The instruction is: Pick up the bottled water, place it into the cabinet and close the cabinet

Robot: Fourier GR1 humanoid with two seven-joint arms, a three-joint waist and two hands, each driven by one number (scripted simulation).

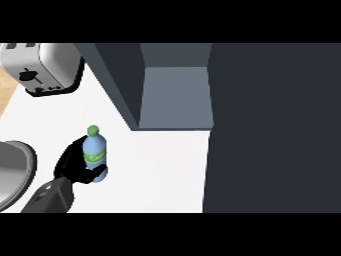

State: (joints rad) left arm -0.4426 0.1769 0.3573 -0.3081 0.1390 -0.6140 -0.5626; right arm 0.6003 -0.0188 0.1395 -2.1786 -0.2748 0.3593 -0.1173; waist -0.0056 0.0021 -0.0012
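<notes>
The bottled water is pale blue with a green cap and a green label. It stands nearly upright over the white counter, left of centre. My left hand comes in from the lower left and is shut on the bottle, its fingers behind the bottle and its thumb across the lower part. Whether the bottle rests on the counter or hangs just above it I cannot tell. The cabinet is open further back and to the right, its grey-blue inside showing. Its dark door fills the right side. My right hand does not show.
A silver toaster sits at the back left of the counter. A large grey rounded vessel stands at the left edge, close to my left forearm. The cabinet's dark side wall rises between the toaster and the opening.
</notes>
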